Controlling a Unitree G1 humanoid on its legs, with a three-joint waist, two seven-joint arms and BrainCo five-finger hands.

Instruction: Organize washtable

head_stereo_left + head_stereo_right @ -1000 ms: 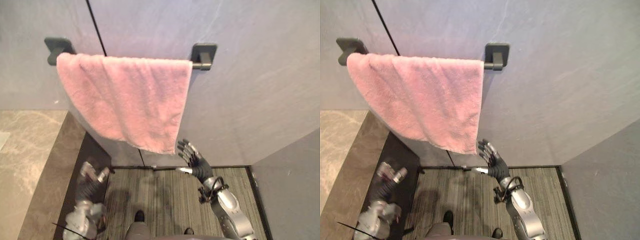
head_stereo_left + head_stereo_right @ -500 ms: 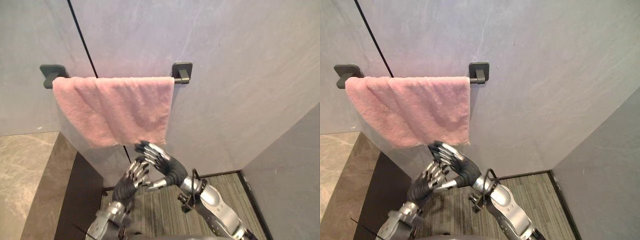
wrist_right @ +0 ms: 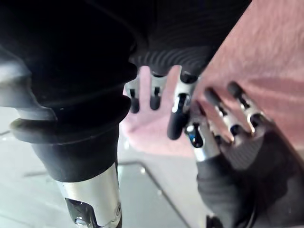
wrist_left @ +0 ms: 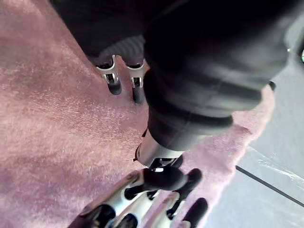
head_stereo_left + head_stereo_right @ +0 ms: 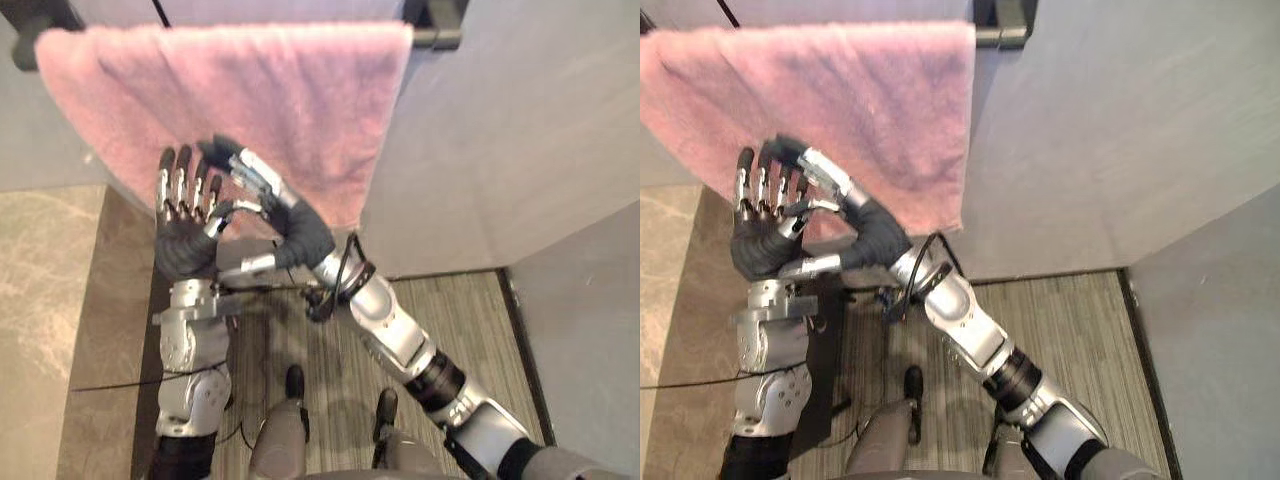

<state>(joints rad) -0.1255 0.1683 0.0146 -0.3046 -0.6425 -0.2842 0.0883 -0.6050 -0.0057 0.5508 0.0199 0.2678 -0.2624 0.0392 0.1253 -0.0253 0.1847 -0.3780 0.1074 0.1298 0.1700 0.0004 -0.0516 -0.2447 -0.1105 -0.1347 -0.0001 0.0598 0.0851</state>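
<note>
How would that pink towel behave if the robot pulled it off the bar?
Probably floppy: the pink towel hangs limp over the bar, its lower edge slanting. Its fuzzy surface suggests it is easy to grip. Merely draped, it would likely slide off when tugged.

Left hand [image 5: 185,245] raised, fingers straight; right hand [image 5: 287,218] likewise.

The towel [image 5: 300,90] hung over a rail [image 5: 424,40] on the wall [image 5: 520,130], its right edge just beside the rail's bracket [image 5: 445,12]. In front of the towel's lower half the left hand [image 5: 185,240] stood upright. The right hand [image 5: 290,225] was just to its right, reaching leftward to the left hand's fingertips. The tabletop [image 5: 45,300] lay to the left, the floor [image 5: 470,310] below, and a side wall [image 5: 590,330] to the right.
</note>
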